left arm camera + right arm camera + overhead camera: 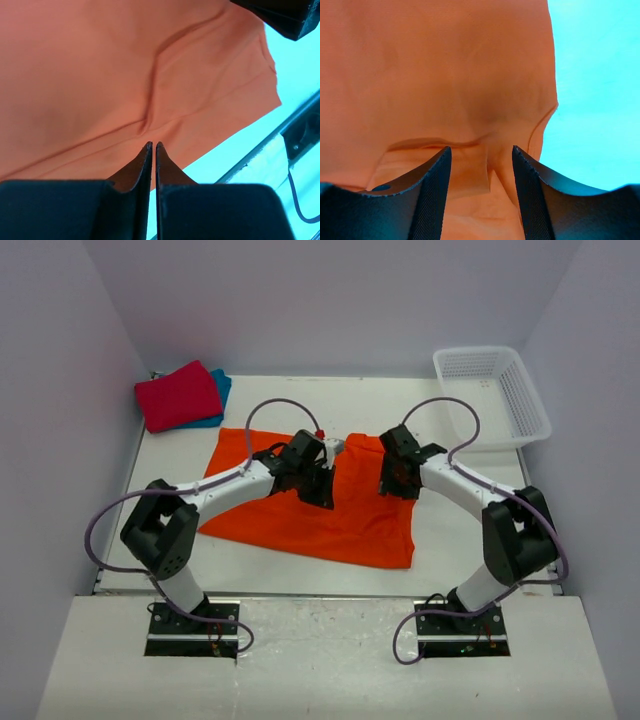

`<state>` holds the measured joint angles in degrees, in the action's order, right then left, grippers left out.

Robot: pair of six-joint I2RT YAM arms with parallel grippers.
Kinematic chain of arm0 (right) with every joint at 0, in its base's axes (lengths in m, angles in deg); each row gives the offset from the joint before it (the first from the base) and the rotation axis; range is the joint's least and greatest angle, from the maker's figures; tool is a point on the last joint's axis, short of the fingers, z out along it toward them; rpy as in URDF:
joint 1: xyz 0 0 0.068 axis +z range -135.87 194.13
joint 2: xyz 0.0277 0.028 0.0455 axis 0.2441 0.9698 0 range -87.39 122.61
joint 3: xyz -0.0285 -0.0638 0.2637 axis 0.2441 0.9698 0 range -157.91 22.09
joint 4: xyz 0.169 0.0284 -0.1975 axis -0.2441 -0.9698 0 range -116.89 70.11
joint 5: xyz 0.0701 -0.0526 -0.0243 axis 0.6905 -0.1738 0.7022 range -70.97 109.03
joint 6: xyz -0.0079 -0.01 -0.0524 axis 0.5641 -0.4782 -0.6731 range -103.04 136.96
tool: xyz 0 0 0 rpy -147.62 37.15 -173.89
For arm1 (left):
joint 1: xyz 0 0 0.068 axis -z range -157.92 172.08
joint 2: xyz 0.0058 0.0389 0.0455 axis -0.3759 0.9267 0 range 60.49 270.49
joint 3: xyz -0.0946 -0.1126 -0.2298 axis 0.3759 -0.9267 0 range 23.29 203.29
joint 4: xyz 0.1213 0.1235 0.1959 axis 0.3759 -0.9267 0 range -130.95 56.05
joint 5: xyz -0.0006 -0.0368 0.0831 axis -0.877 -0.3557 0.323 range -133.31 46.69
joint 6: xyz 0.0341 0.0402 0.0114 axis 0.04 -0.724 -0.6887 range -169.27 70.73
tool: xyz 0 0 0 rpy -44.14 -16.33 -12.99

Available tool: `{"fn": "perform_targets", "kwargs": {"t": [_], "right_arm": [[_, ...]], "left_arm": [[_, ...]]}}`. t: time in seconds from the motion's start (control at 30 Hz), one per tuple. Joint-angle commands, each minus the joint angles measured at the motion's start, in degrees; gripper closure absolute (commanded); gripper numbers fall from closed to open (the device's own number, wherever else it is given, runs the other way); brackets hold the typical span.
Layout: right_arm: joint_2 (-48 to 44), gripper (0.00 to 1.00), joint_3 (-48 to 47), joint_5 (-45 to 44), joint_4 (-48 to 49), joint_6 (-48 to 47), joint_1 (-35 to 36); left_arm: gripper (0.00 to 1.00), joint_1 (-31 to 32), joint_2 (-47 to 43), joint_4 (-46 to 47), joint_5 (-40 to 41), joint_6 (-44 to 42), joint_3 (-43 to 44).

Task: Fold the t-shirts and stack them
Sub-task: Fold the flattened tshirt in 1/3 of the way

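Note:
An orange t-shirt lies spread across the middle of the table. A crimson t-shirt sits folded on a teal t-shirt at the back left. My left gripper hovers over the orange shirt's upper middle. In the left wrist view the left gripper is shut with nothing showing between the tips, above the orange t-shirt. My right gripper is at the shirt's upper right edge. In the right wrist view the right gripper stands open, with a raised fold of the orange t-shirt below the gap.
A white lattice basket stands at the back right corner. Bare table shows to the right of the orange shirt, and the table's near edge runs just in front of it. Grey walls close in the sides and back.

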<state>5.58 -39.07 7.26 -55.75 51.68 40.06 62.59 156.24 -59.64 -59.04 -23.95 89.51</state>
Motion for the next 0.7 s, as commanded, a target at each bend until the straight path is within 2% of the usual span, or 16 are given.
{"fn": "perform_targets", "kwargs": {"t": [0.0,0.13,0.2,0.23,0.27,0.3,0.67], "right_arm": [[-6.6,0.47,-0.3,-3.9,-1.6,-0.1,1.0],[-13.7,0.47,2.5,0.3,-1.0,-1.2,2.7],[-16.3,0.55,4.7,6.6,-0.2,-0.3,3.1],[-16.8,0.66,6.2,7.8,0.3,0.3,3.9],[-17.6,0.97,6.9,9.3,0.8,0.9,4.5],[-17.6,1.0,7.6,9.7,1.7,1.7,5.1],[-9.7,1.0,12.0,10.1,5.3,7.3,11.4]], "left_arm": [[0.93,1.1,5.1,2.1,-6.2,-2.7,3.8],[0.87,1.1,11.0,3.7,-8.0,-3.7,5.3],[0.86,1.1,13.1,3.5,-8.4,-4.5,7.2],[0.86,1.1,14.9,3.1,-8.3,-4.7,7.7],[0.86,1.1,15.6,2.9,-8.0,-4.8,8.1],[0.87,1.1,16.0,2.8,-7.7,-4.9,8.9],[0.85,1.1,17.7,-0.1,-7.7,-6.2,14.0]]}}
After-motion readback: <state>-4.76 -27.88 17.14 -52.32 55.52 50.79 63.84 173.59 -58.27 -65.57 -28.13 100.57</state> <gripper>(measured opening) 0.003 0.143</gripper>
